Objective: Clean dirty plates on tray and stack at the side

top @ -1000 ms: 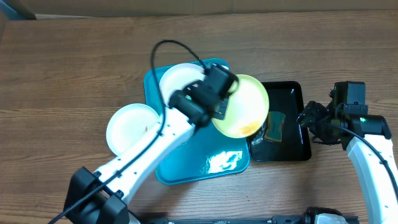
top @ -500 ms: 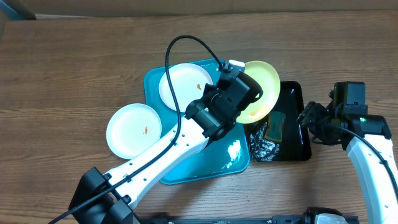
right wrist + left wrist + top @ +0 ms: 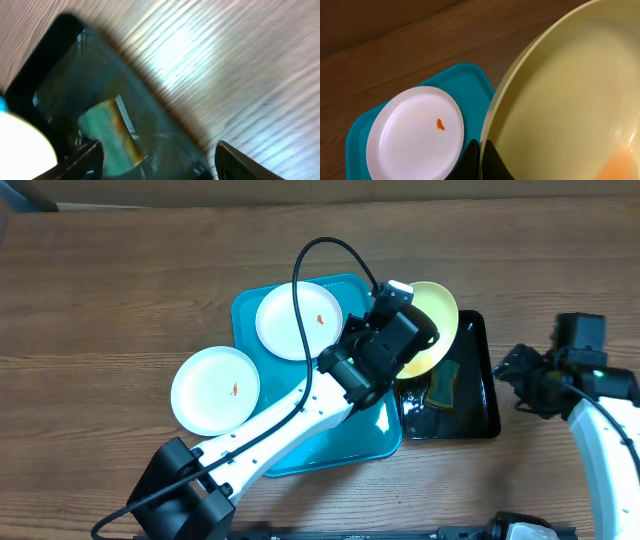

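Observation:
My left gripper (image 3: 398, 340) is shut on the rim of the pale yellow-green plate (image 3: 432, 330) and holds it tilted over the gap between the turquoise tray (image 3: 250, 315) and the black tray (image 3: 478, 380). In the left wrist view its jaws (image 3: 482, 159) pinch the plate's edge (image 3: 570, 100). A white plate (image 3: 298, 320) with an orange-red smear lies on the turquoise tray. Another white plate (image 3: 214, 389) lies on the table left of the tray. My right gripper (image 3: 522, 380) is open and empty, right of the black tray.
A green and yellow sponge (image 3: 441, 383) lies in the wet black tray, also seen in the right wrist view (image 3: 111, 132). A black cable (image 3: 300, 270) loops over the turquoise tray. The table is brown wood.
My left gripper has carried the yellow-green plate right and farther back, uncovering the white plate on the tray. My right gripper has shifted slightly right.

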Robot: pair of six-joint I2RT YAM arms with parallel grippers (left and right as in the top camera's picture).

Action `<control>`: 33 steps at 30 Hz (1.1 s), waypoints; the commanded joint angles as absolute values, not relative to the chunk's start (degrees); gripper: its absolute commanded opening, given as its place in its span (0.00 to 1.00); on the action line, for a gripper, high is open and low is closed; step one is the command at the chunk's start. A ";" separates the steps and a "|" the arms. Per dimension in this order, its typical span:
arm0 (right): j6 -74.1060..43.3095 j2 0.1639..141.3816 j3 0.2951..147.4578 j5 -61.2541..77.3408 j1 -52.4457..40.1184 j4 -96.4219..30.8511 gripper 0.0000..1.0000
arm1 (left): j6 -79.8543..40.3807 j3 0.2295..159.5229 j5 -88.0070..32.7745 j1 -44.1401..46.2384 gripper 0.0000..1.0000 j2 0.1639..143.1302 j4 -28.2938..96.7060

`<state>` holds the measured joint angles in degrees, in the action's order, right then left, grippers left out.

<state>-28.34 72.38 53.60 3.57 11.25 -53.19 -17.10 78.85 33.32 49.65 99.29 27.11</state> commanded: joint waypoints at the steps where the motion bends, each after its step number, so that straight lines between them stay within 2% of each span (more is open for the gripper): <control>1: -29.39 72.07 54.81 6.00 16.82 -53.23 0.73 | -12.58 80.40 36.86 50.83 0.04 99.66 24.32; 12: -28.51 72.07 54.81 7.64 19.90 -53.45 0.73 | -0.12 80.40 45.84 56.16 0.04 99.66 20.14; 33: -28.25 72.07 54.76 7.64 19.90 -53.49 0.73 | 8.40 80.40 57.67 62.22 0.04 99.66 16.38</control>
